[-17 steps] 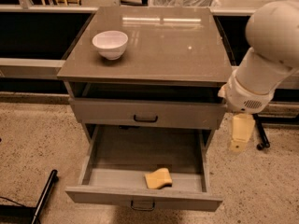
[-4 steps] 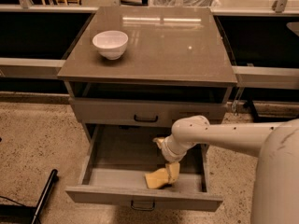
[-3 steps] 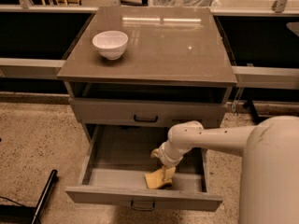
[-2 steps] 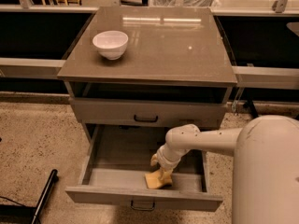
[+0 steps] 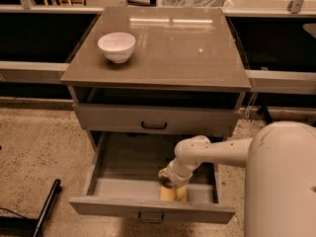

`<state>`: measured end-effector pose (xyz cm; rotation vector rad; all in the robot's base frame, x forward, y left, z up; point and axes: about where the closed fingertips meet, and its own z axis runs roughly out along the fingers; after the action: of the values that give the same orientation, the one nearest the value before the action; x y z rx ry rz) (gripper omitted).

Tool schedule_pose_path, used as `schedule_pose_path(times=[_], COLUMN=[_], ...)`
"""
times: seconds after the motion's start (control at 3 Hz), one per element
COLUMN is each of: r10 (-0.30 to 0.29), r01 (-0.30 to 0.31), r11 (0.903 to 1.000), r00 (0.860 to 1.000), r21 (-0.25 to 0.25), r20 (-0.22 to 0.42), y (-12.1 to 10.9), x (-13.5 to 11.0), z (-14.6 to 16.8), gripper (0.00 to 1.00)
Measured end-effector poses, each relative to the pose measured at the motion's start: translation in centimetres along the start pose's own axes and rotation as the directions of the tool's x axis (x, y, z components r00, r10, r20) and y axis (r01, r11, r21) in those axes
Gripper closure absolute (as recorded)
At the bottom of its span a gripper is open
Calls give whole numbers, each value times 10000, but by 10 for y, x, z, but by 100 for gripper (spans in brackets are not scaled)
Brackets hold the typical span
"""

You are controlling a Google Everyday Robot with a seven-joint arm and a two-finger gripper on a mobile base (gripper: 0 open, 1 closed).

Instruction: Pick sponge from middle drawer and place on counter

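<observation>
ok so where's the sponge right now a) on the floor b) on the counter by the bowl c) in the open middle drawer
c, the sponge lies at the front of the open middle drawer with the tool right over it; the counter holds only the white bowl

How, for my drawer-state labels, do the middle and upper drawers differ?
The middle drawer is pulled open; the upper drawer is shut. The middle drawer holds the sponge, with the gripper over it; the upper drawer's inside is hidden. Both are grey-brown with dark handles.
</observation>
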<state>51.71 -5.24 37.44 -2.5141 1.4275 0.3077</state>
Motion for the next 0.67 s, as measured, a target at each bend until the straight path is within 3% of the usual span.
schedule_pose_path(times=[0.33, 0.67], r10=[-227, -303], r01=[227, 303], r11=[9996, 9973], r00=[9997, 9995], r21=[-158, -668], r20=[-19, 17], y=[4, 6], x=[-7, -8], z=[-8, 2], gripper=[3, 62])
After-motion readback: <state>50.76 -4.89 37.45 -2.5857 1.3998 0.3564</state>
